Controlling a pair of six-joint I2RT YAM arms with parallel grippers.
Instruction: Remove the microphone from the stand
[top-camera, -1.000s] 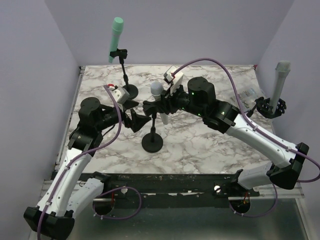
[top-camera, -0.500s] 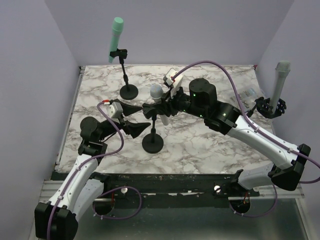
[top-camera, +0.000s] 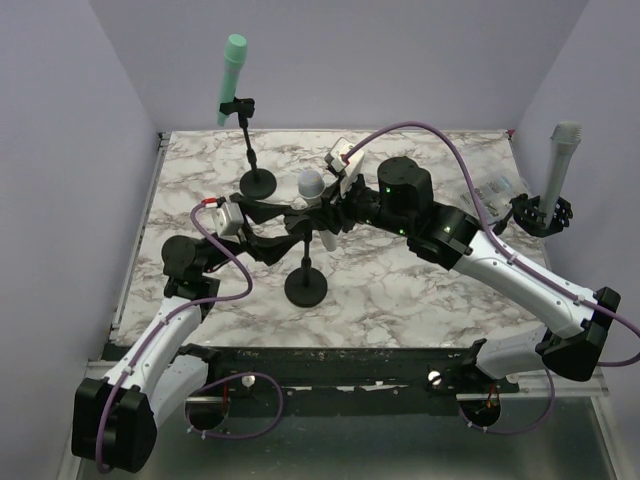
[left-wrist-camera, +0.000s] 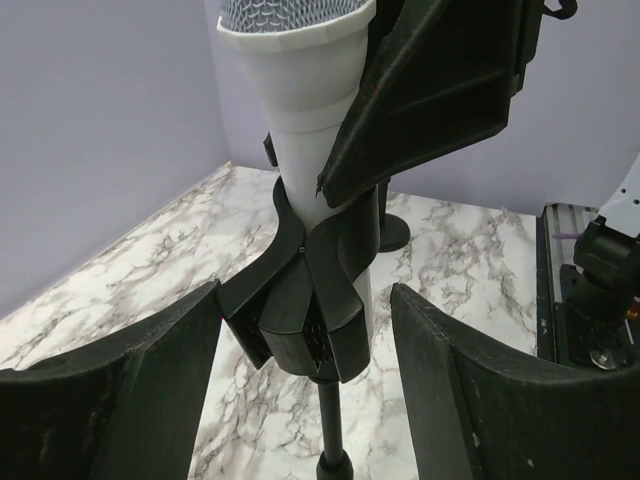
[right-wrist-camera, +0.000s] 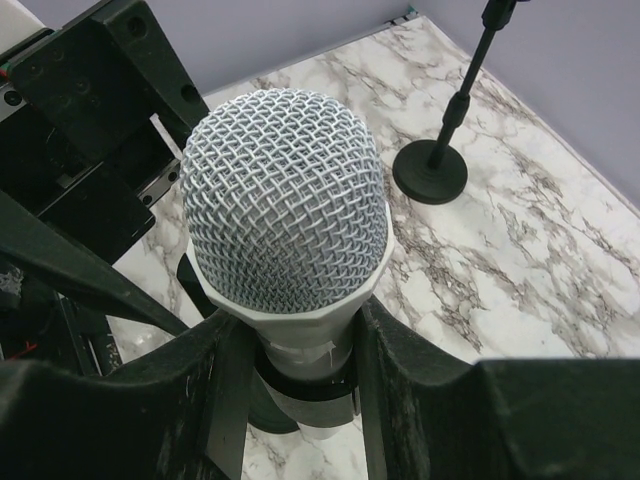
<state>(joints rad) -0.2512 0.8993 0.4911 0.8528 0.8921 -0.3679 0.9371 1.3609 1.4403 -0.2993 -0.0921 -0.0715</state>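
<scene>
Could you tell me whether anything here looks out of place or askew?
Nothing looks spilled or damaged. The white microphone sits tilted in its stand clip, with the right pincer shut on its body. Only the grey microphone is odd: it stands at the right edge of the table, its base unseen.

Two stands (top-camera: 305, 288) on marble table (top-camera: 420, 290)

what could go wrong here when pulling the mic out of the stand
1. The left gripper brackets the clip with gaps on both sides, so the stand is not held. If the right gripper, shut on the microphone, pulls now, the stand may lift or tip.
2. One finger of the right gripper sits just above the clip, so the two grippers could collide when the left one shuts.
</scene>
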